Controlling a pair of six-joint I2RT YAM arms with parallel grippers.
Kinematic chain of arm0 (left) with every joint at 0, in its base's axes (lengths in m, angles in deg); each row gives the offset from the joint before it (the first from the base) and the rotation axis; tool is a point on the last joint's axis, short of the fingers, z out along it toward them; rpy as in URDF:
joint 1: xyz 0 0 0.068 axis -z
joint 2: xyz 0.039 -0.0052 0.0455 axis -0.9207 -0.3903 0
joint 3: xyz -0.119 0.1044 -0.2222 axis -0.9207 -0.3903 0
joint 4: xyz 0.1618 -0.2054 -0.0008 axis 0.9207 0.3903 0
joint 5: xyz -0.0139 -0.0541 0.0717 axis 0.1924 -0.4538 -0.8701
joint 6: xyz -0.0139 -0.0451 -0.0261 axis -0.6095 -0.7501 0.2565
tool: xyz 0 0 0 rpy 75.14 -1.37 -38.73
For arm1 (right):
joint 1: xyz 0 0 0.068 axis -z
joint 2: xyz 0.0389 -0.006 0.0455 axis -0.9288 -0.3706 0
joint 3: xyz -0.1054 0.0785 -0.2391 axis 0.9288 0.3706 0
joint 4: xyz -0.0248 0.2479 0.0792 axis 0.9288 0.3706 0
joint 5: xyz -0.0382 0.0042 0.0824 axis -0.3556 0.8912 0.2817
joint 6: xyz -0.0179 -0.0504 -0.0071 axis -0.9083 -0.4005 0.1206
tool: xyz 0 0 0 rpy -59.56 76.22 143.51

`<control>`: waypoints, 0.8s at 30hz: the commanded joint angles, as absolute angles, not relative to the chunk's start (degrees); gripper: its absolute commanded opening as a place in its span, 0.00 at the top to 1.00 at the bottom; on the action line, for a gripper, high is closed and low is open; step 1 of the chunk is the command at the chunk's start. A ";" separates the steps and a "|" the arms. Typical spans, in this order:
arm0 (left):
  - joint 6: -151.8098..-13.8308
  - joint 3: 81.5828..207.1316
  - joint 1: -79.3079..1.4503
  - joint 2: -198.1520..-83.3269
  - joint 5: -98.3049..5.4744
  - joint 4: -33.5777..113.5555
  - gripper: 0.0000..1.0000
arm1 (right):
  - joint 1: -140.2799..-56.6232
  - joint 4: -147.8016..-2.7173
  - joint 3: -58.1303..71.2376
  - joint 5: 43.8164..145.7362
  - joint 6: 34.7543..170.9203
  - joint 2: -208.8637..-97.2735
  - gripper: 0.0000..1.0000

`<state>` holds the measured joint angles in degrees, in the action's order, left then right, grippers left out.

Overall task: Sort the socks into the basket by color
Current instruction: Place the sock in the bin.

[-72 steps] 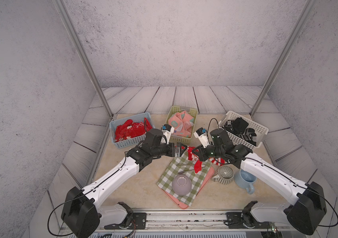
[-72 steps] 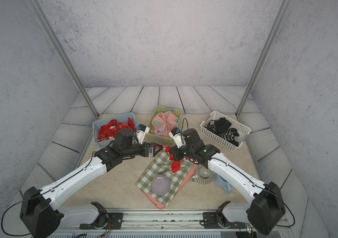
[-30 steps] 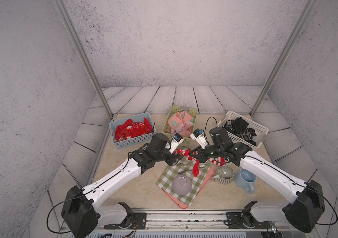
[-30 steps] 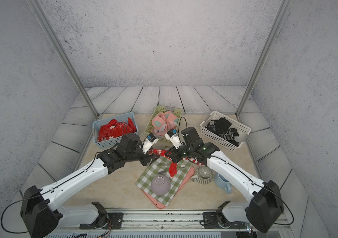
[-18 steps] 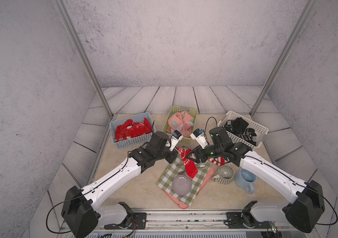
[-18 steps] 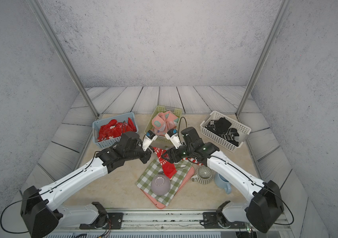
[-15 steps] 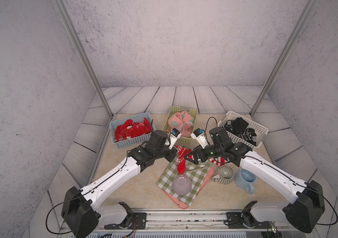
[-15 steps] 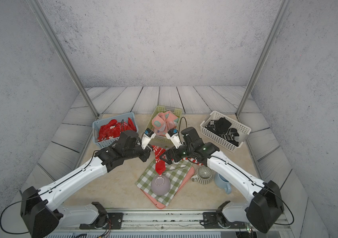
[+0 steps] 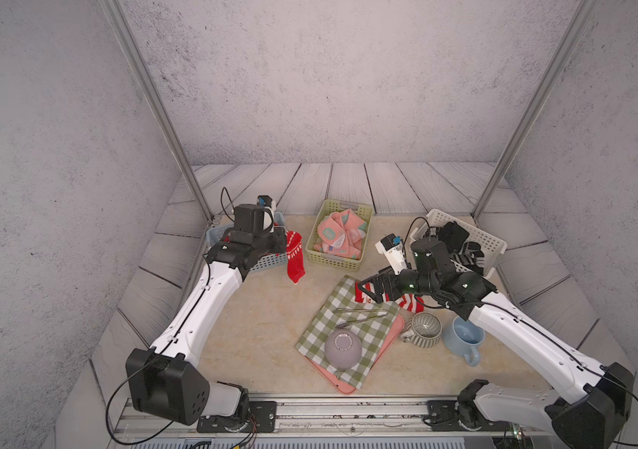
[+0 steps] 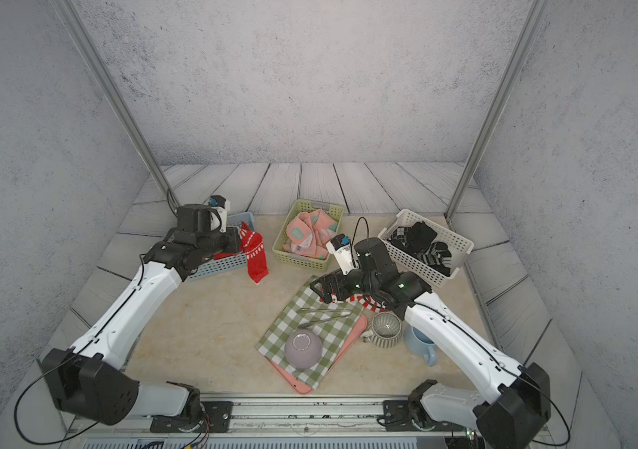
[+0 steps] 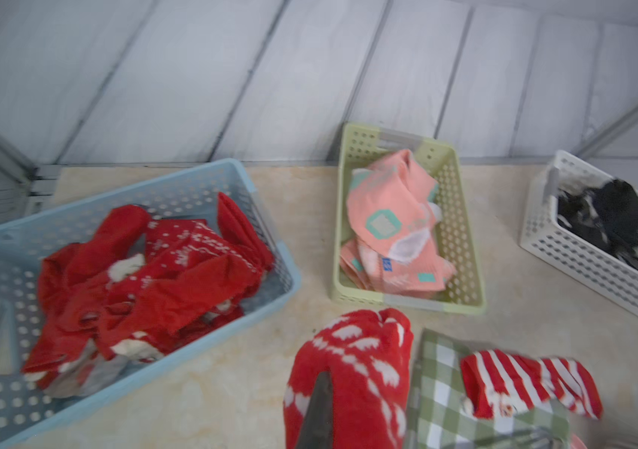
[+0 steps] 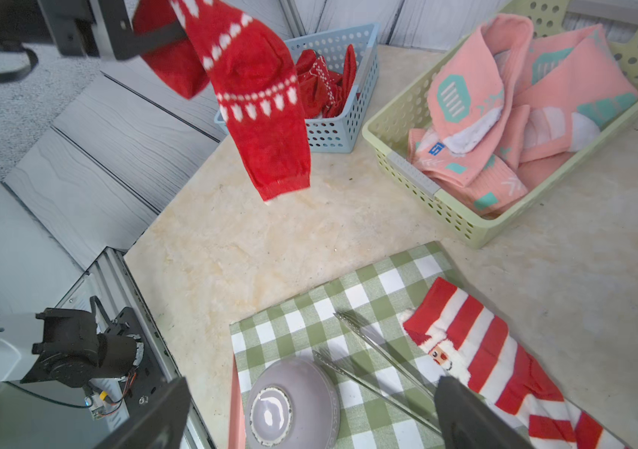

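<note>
Tabletop [image 9: 255, 322] beige, walls [image 9: 329, 77] grey | my left gripper [image 9: 285, 240] pinches red sock [image 9: 294, 256], ten o'clock; right gripper [image 9: 371, 289] spread | striped sock [image 12: 476, 330]'s Santa shows clearest right-wrist

The left gripper [image 9: 285, 238] now pinches the red sock [image 9: 294, 258] and has swung it off the checked cloth [image 9: 331, 308] out towards ten o'clock, where it dangles beside the blue basket [image 9: 266, 263]. The right gripper [image 9: 371, 289] has let go and gapes wide.

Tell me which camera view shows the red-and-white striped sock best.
The right wrist view: the striped sock lies close and sharp, Santa face visible, partly on the checked cloth. In both top views the right gripper covers most of it; the left wrist view shows it blurred.
</note>
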<state>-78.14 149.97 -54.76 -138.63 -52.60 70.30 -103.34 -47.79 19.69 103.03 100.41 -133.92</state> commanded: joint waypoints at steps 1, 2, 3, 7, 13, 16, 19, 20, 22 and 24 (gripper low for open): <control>-78.56 154.22 -58.73 -142.64 -54.91 72.04 1.00 | -102.75 -46.59 21.11 100.81 101.61 -134.34 0.01; -78.19 156.04 -59.96 -144.42 -55.03 72.03 1.00 | -102.47 -46.62 21.29 101.01 101.70 -134.47 0.01; -77.95 157.76 -61.23 -146.37 -55.29 72.04 1.00 | -102.14 -46.77 21.57 101.26 101.71 -134.58 0.01; -77.81 164.15 -66.32 -153.10 -55.88 72.50 1.00 | -100.81 -46.63 22.05 101.85 101.76 -135.46 0.01; -76.67 171.64 -70.95 -161.98 -56.44 73.03 1.00 | -98.24 -47.06 23.11 103.81 101.34 -136.63 0.01; -76.33 172.13 -71.81 -165.77 -57.99 72.61 1.00 | -97.39 -47.19 22.85 104.45 101.06 -138.13 0.01; -76.15 173.18 -72.22 -170.32 -58.47 73.50 1.00 | -96.71 -47.57 22.89 104.92 100.86 -139.58 0.01; -76.27 173.48 -72.26 -171.98 -58.36 73.93 1.00 | -96.65 -47.58 22.86 104.88 100.69 -140.12 0.01; -76.69 173.98 -72.23 -174.59 -58.70 74.88 1.00 | -96.40 -47.46 22.69 104.93 100.57 -140.80 0.01; -77.69 174.22 -72.37 -177.07 -59.25 75.68 1.00 | -96.00 -47.66 22.67 105.18 100.57 -141.02 0.01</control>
